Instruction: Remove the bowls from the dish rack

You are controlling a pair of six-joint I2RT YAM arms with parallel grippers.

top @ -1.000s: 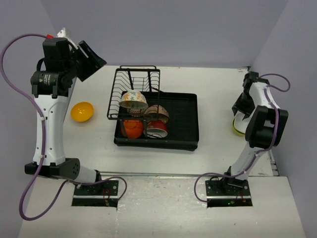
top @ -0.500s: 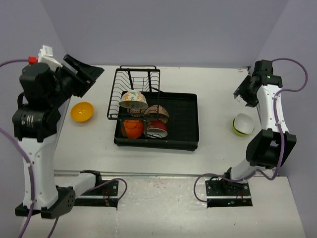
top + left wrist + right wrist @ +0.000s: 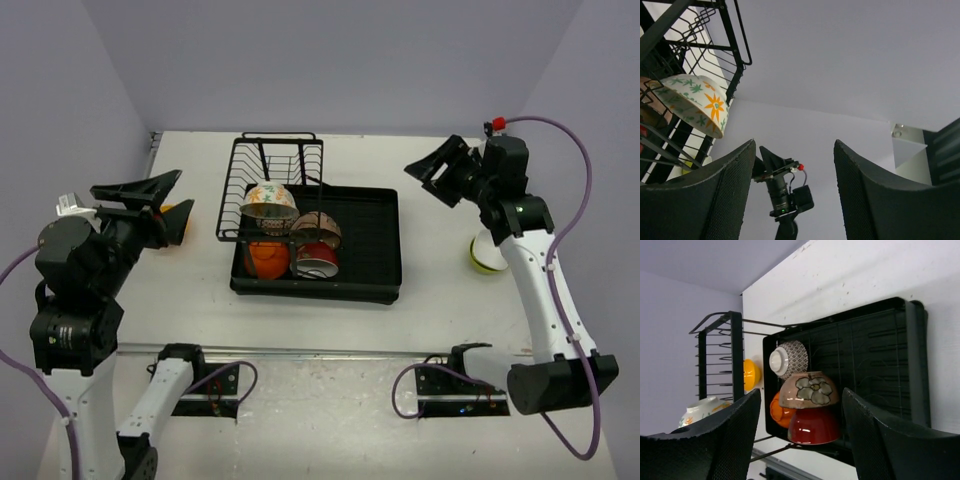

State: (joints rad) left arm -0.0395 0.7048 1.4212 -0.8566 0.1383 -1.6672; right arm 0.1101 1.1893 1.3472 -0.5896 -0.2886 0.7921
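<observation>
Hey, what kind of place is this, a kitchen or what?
Likely a robot lab test cell, not a kitchen: bare lilac walls box in a white table, two robot arms are bolted at its near edge, and a dish rack holds bowls.

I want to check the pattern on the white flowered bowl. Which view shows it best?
Left wrist: the bowl is close, its green leaves and orange flower sharp, among the rack wires. The top view shows it small in the rack. The right wrist shows only part of it at lower left.
</observation>
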